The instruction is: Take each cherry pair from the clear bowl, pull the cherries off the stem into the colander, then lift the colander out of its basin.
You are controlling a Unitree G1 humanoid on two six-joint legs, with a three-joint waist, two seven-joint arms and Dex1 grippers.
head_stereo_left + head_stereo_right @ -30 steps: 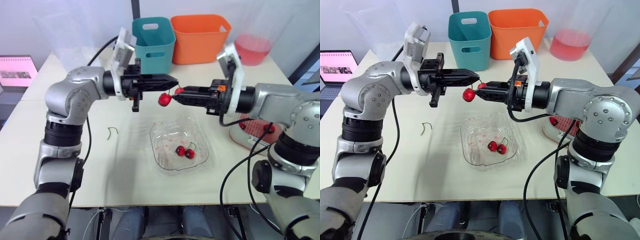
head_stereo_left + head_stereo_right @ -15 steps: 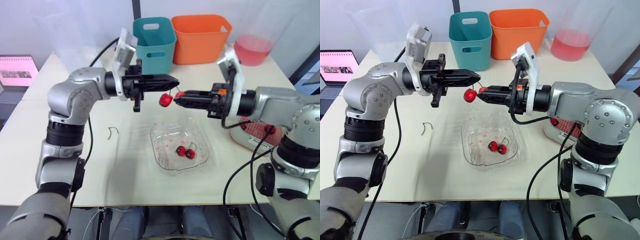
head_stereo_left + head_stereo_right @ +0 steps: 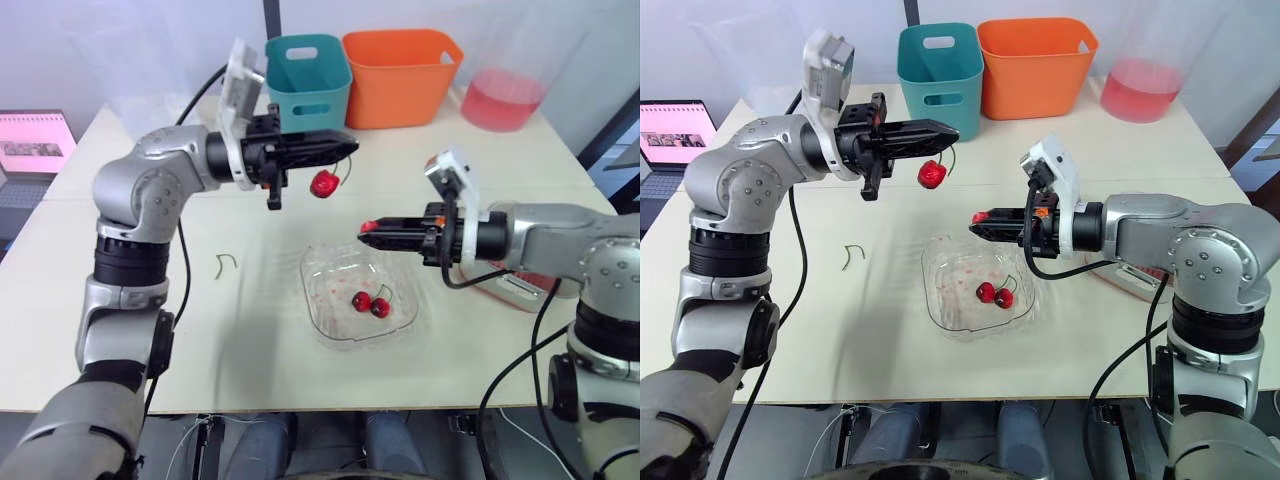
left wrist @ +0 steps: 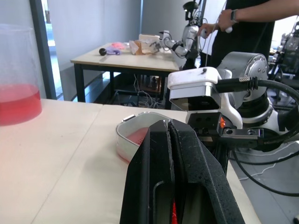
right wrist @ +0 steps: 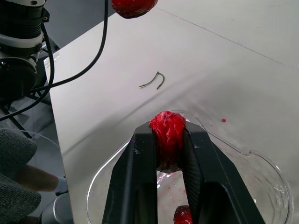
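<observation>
While your right gripper (image 3: 985,218) is clenched on a loose cherry (image 5: 167,134) above the clear bowl (image 3: 943,308), carry it over the colander (image 4: 135,138) before releasing. The left gripper (image 3: 948,130) pinches the stem (image 3: 349,169) with the second cherry (image 3: 931,174).

cream table (image 3: 250,370), pale wall (image 3: 150,40) behind, laptop (image 3: 35,145) at left
</observation>
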